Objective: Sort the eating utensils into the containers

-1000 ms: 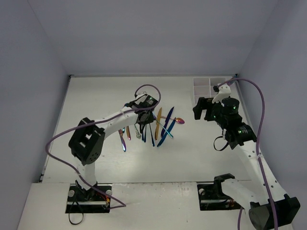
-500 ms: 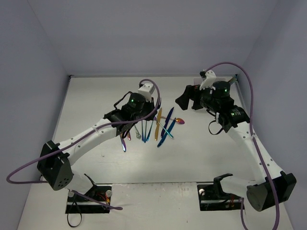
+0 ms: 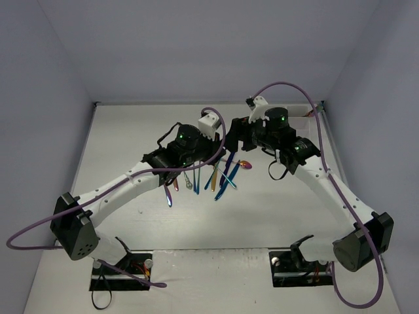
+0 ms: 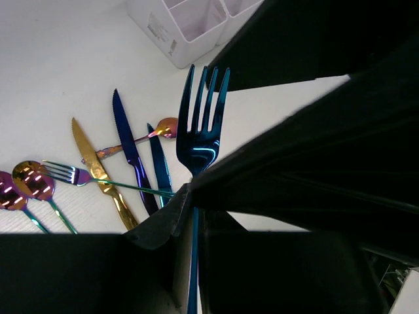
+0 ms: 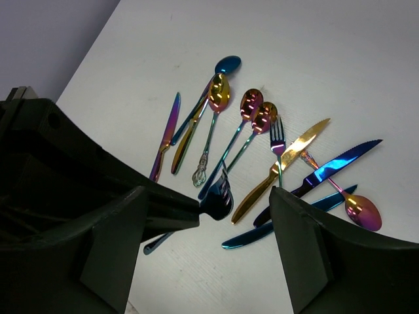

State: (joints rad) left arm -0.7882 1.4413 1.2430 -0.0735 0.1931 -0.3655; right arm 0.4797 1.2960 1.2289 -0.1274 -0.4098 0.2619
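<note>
My left gripper (image 3: 213, 148) is shut on the handle of a blue fork (image 4: 201, 131) and holds it above the table, tines pointing away. In the right wrist view the fork's head (image 5: 220, 197) hangs between my right gripper's fingers (image 5: 111, 248), apart from both. My right gripper (image 3: 233, 135) is open, right next to the left one. The other utensils (image 3: 200, 178) lie spread on the table below: spoons, knives and a fork (image 5: 277, 140) in gold, blue and purple. The white organizer tray (image 4: 186, 26) shows in the left wrist view; the right arm partly hides it from above.
A pink-purple spoon (image 3: 244, 165) lies at the right end of the pile. Purple cables loop over both arms. The grey walls close in the table at the back and both sides.
</note>
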